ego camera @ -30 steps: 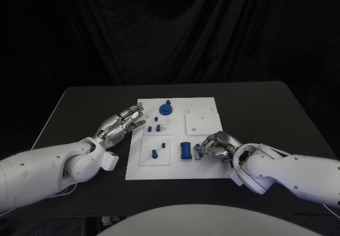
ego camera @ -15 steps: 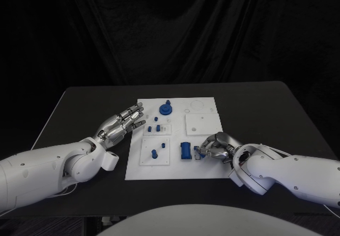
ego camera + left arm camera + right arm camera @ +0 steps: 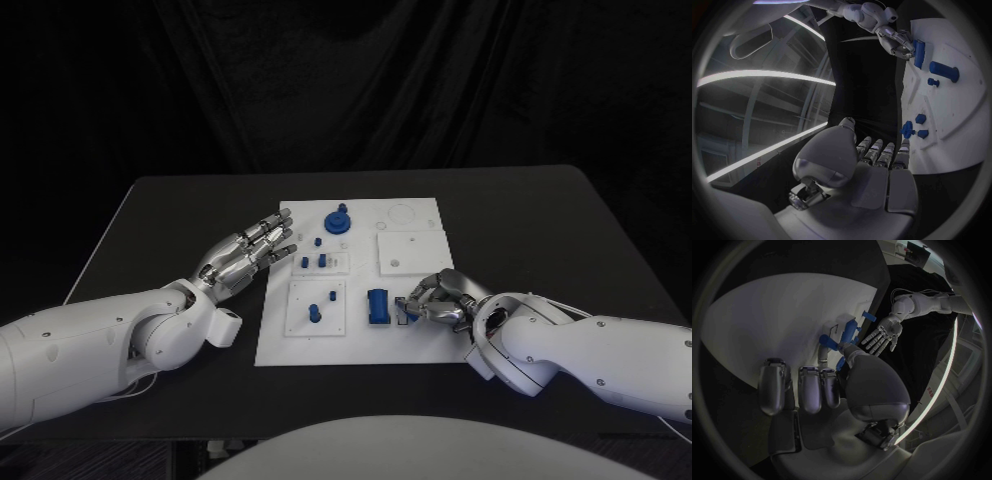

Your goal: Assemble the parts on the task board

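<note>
Nearest to us, our right hand (image 3: 440, 300) hovers over the near right part of the task board (image 3: 418, 345), its fingers curled in beside the tall blue block (image 3: 376, 305). A small blue part (image 3: 405, 313) sits at its fingertips, but we cannot tell whether the hand actually pinches it or only touches it. Compared with a second ago, this hand has not shifted, and the block stands where it stood.

To the left of the block, on the near left panel, we see a blue peg part (image 3: 315, 315) and a smaller blue piece (image 3: 333, 296) beyond it, both unmoved.

Further out, our left hand (image 3: 248, 252) hovers flat over the black table (image 3: 173, 210) just beside the board's left edge, fingers spread and straight, holding nothing; it too is unchanged. Near its fingertips lie several small blue pieces (image 3: 317, 262) on the board.

Farthest, a blue knobbed part (image 3: 339, 220) stands upright near the board's far edge, as before.
</note>
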